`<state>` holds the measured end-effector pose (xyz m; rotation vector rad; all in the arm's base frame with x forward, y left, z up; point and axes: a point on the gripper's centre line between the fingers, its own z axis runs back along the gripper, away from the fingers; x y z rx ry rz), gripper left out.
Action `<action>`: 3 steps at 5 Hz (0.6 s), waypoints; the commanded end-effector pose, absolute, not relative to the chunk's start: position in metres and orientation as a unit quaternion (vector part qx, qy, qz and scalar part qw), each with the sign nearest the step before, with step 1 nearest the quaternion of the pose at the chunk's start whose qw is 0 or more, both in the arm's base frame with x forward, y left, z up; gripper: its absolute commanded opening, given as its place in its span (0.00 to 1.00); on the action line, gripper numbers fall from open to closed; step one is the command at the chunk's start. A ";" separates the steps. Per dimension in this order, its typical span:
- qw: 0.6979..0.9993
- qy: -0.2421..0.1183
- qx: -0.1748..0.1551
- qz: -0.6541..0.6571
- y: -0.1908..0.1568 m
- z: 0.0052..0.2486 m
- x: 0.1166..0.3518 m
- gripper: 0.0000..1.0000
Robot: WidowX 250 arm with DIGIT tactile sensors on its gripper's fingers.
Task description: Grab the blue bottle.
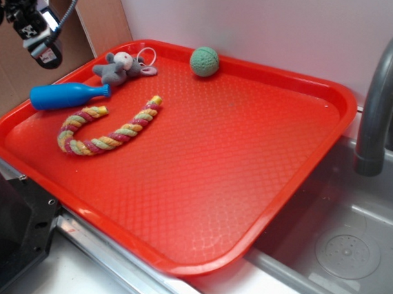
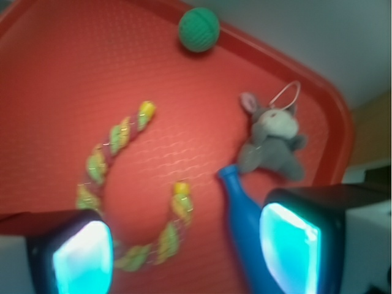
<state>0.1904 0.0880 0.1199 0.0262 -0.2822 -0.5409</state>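
Over at the tray's ten o'clock corner, a small bright blue smooth plastic bottle (image 1: 69,95) is found lying on its side on the textured red plastic tray (image 1: 236,184), neck pointed toward three o'clock in the exterior view. Just past its lip, a little grey plush animal with a white loop (image 1: 119,68) is parked, pretty much touching it. A twisted red, yellow and green rope toy bent into a U (image 1: 105,131) is laid out just at the bottle's five o'clock. A green knitted ball (image 1: 204,61) is tucked against the far rim at twelve. The gripper (image 2: 187,251) is seen up in the air with its fingers (image 2: 82,257) spread wide, nothing between them; in the wrist view the bottle's body is partly hidden behind one finger. A grey faucet (image 1: 376,108) is visible at three o'clock.
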 end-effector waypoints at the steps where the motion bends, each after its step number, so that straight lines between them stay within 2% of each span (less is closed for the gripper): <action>1: 0.939 -0.137 0.074 -0.305 0.124 0.089 0.214 1.00; 2: 0.936 -0.130 0.065 -0.321 0.138 0.070 0.220 1.00; 3: 0.926 -0.126 0.055 -0.353 0.136 0.055 0.220 1.00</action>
